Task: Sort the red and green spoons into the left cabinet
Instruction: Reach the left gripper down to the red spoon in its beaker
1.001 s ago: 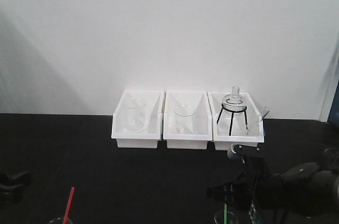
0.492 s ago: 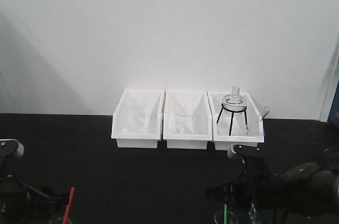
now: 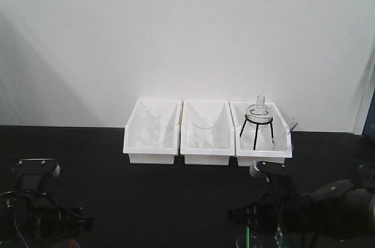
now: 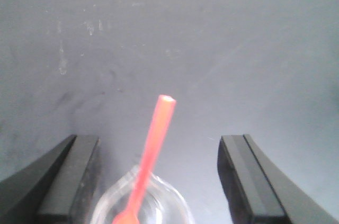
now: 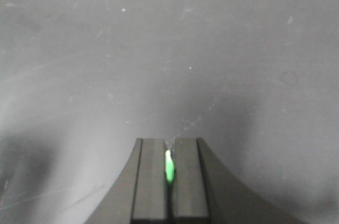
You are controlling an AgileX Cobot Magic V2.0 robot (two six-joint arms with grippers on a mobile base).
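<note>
Left tool (image 4: 158, 142) has its two fingers wide apart, one on each side of the red spoon (image 4: 151, 152) and touching neither side. The spoon stands tilted in a clear cup (image 4: 177, 205), bowl end down inside and handle tip sticking up and leaning right in the wrist view. The cup sits on the black surface (image 3: 176, 189).

Right tool (image 5: 169, 143) is pressed together on the green spoon (image 5: 169, 167), and only a sliver of green shows between the pads. In the front view the green handle (image 3: 248, 235) hangs below that tool toward a second cup (image 3: 241, 242) at the frame edge; can't tell if the bowl end has cleared the cup.

The left cabinet is not in any view (only three white bins (image 3: 208, 153) with glassware at the back).

Handling, judged from looks:
- Both spoons are thin plastic, so very light and fairly stiff, though a long handle may flex a little.
- The plastic is smooth and probably slippery, so a narrow handle can pivot or slide in a pinch.
- For red, take hold on the bare handle above the cup rim and below the tip, flat sides to the pads.
- The cup is light too and could tip or drag if the spoon is pulled sideways, so a straight lift along the handle looks safer.
- A modest squeeze should be enough.
</note>
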